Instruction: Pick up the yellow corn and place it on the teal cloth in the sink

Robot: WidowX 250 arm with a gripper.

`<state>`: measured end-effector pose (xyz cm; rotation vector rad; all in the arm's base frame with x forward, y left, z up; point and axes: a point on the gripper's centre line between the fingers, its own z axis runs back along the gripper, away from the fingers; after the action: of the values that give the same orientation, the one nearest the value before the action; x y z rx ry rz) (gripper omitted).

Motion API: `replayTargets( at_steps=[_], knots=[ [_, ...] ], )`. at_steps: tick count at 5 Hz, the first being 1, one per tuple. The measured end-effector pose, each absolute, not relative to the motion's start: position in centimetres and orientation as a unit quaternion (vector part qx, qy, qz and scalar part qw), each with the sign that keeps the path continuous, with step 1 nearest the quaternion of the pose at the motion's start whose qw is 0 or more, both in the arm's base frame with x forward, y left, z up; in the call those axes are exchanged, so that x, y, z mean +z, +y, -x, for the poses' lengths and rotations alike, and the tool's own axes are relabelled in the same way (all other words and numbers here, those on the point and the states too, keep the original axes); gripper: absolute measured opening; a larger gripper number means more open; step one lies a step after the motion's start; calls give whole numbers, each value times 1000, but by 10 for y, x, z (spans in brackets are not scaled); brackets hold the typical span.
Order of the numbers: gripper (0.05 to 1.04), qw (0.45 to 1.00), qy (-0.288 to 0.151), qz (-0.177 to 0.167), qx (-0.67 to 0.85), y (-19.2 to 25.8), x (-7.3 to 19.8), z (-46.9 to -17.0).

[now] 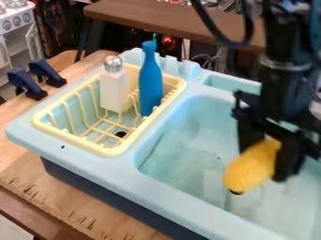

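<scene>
At the far left I see a white toy stove (18, 18) with round knobs along its front, and nearer, two dark blue clamps (25, 83) side by side at the left edge of the wooden table (63, 199). Next comes the light blue toy sink (94, 161), set at a slant, with a dark base under it. In its left compartment sits a pale yellow dish rack (69, 138), and a dark drain hole (120, 134) shows through the bars. Inside the rack stand a white square-sided bottle (115, 93) with a silver domed cap (113, 63) and, just right of it, a slim blue bottle (150, 84) that rises higher. Beyond the sink a brown wooden board (163, 18) runs across the far side, with a shiny red ball (168, 41) below it. Right of the rack is the large basin (182, 150), and over its right part my black gripper (264, 159) hangs down, closed around a yellow toy (251, 166). The toy is tilted between my fingers, its plain yellow end pointing down toward the near left; I cannot tell exactly what kind of toy it is, nor whether that end touches the basin.
</scene>
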<state>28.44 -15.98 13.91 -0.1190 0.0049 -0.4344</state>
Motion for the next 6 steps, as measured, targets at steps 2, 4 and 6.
replayTargets(
  at_steps=[2, 4, 6],
  knots=[
    [706, 983, -10, 37, -181, -117, 144, -301],
    [706, 985, 35, 41, -166, -102, 107, -302],
    [782, 983, 63, 44, -164, -102, 87, -299]
  ],
)
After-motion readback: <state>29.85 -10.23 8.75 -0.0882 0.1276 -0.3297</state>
